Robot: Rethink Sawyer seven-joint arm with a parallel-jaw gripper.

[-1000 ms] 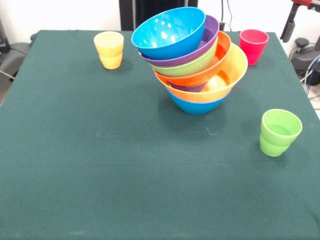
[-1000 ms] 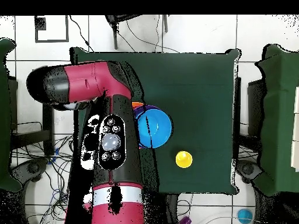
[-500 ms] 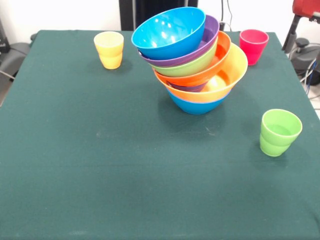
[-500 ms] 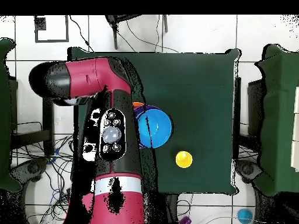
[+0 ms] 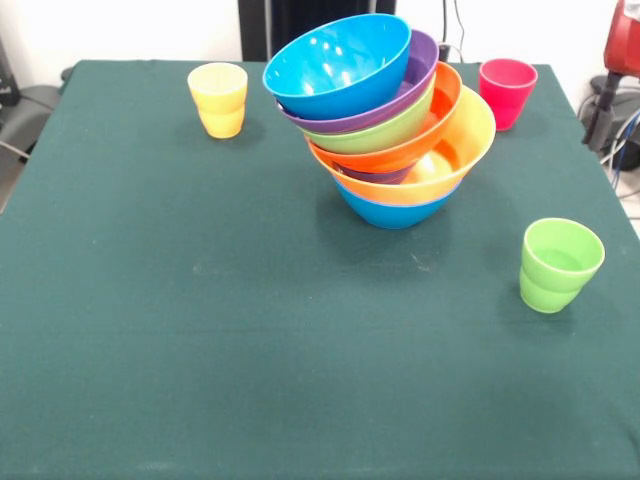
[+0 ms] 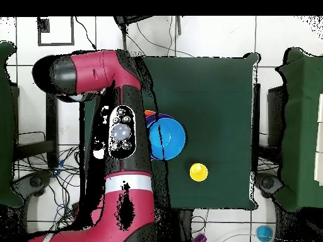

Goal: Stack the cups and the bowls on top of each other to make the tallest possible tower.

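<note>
Front view: tower (image 5: 385, 120) of bowls leans left | yellow cup (image 5: 218, 98), red-pink cup (image 5: 506, 91), green cup (image 5: 558, 264) stand apart | pincer state: cannot tell

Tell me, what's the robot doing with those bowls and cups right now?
Arm off to the side, jaws not visible. Tower of bowls leaning, untouched. Yellow cup, red-pink cup, green cup standing apart on table, unstacked.

Arm (image 6: 123, 135) folded off table's side; gripper apparently hidden.
</note>
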